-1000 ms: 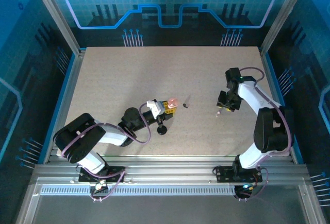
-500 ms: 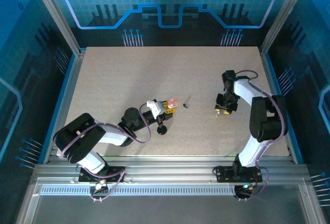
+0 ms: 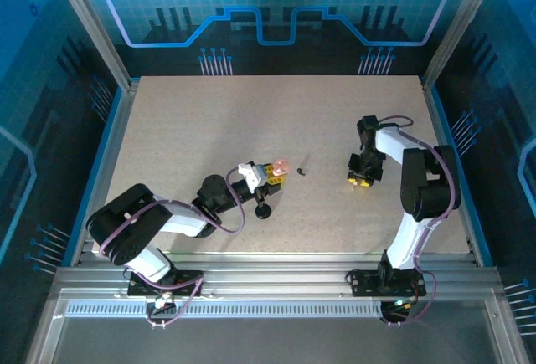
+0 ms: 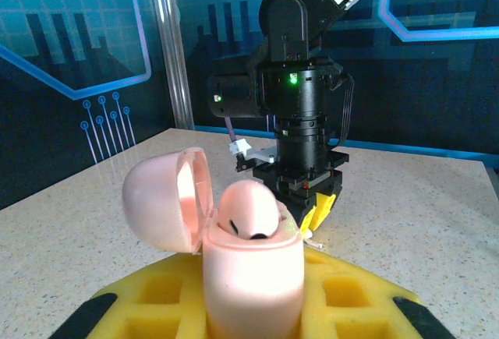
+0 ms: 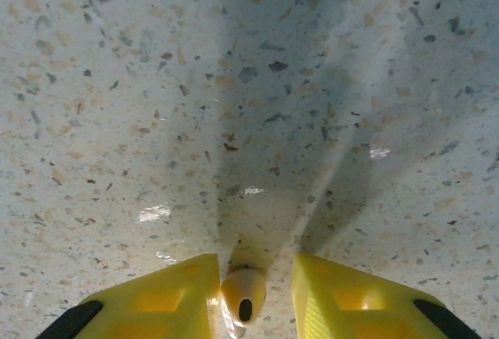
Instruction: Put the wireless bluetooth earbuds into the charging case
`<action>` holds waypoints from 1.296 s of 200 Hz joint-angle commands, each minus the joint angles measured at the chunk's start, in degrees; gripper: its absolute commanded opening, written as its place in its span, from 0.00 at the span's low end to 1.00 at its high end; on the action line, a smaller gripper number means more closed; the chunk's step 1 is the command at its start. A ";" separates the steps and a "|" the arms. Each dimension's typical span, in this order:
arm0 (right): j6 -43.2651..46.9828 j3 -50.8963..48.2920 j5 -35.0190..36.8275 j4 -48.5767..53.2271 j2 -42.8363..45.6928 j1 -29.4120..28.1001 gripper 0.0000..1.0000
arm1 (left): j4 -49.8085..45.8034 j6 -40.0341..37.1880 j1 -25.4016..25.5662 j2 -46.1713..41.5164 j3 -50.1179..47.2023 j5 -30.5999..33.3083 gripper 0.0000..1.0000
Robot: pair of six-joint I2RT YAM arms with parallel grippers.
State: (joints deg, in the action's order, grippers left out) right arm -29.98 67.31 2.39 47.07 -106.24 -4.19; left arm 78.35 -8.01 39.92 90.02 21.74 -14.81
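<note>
Left hand (image 3: 275, 171) near the middle of the table (image 3: 209, 121), clenched on the charging case (image 4: 253, 277); pink body upright between the yellow pads (image 4: 140, 301), gripped low down. Lid (image 4: 165, 203) swung open to the left on its hinge, hollow side turned toward the body. Inside the open body, a pale pink seated earbud (image 4: 248, 213), rounded top standing above the rim, a small dark spot on its front. Seen from above, just right of the case and apart from it, a tiny dark earbud (image 3: 301, 167) on the table. Just on the near side of the left hand, a black round part fixed to it. Right hand (image 5: 255, 270) well to the right of the case, pointed down at the table, tips close to the surface. Yellow fingers (image 5: 160, 304) slightly parted, not clenched, straddling a whitish earbud (image 5: 243, 292): close against the finger on the left of that view, a clear gap to the other. Dark opening at the earbud's near end, turned toward the wrist camera. Resting on the table, not lifted. In the left wrist view, right hand beyond the case, bare table between them.
</note>
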 commanded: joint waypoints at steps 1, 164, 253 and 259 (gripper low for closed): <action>0.36 1.69 -0.67 0.58 -1.41 -0.82 0.30 | 1.90 -1.28 -0.02 -0.02 0.92 0.45 0.19; -0.87 1.25 0.12 0.68 -1.05 -2.49 0.20 | 1.62 -1.46 0.05 0.07 0.72 1.10 0.19; -3.96 -2.65 -1.18 -0.45 10.95 -3.02 0.19 | 0.59 0.25 0.01 3.70 3.43 1.13 0.19; -4.31 -3.00 -1.49 -0.75 12.02 -3.16 0.19 | 0.53 0.42 0.00 4.14 3.86 1.01 0.19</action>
State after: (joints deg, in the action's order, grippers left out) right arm -32.03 65.76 2.74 46.74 -98.91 -6.48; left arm 78.28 -7.81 39.92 92.64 22.96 -14.15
